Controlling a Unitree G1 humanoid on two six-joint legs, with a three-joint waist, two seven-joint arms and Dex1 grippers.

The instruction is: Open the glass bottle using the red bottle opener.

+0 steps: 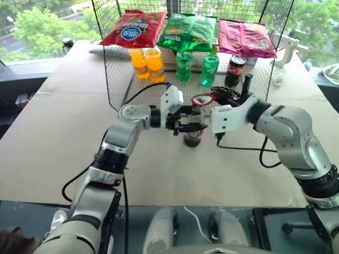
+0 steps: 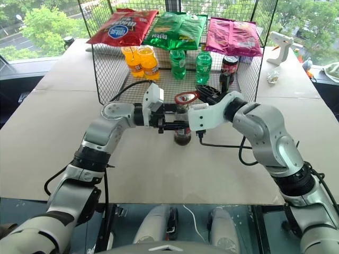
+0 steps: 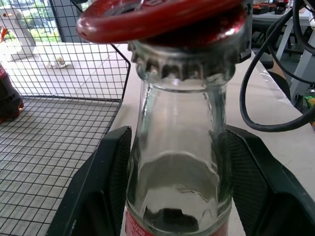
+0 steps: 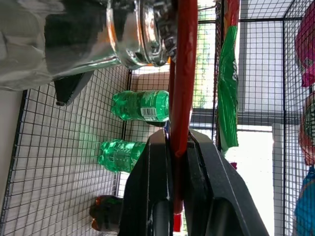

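1. clear glass first: the glass bottle (image 3: 177,162) stands upright on the brown table (image 1: 63,137), just in front of the wire rack (image 1: 119,79). the left gripper (image 3: 177,191) has it clamped around the shoulder, one black finger (image 3: 106,187) pressed on each side.
2. the bottle's lower body shows below that gripper's fingers in the head views; you catch part of the red label and the dark base (image 1: 192,140). the red label is cut off at the edge of the left wrist view.
3. the red bottle opener (image 3: 157,17) sits with its loop head lying on top of the crimped cap. whether its lip is hooked under the cap edge is hard to make out.
4. the right gripper (image 4: 178,147) is closed tight on the opener's handle, fingers pinching the flat red strip edge-on.
5. behind, in the rack: green bottles (image 1: 197,66), orange bottles (image 1: 147,63), a dark cola bottle (image 1: 234,70), with chip bags (image 1: 188,30) on top.
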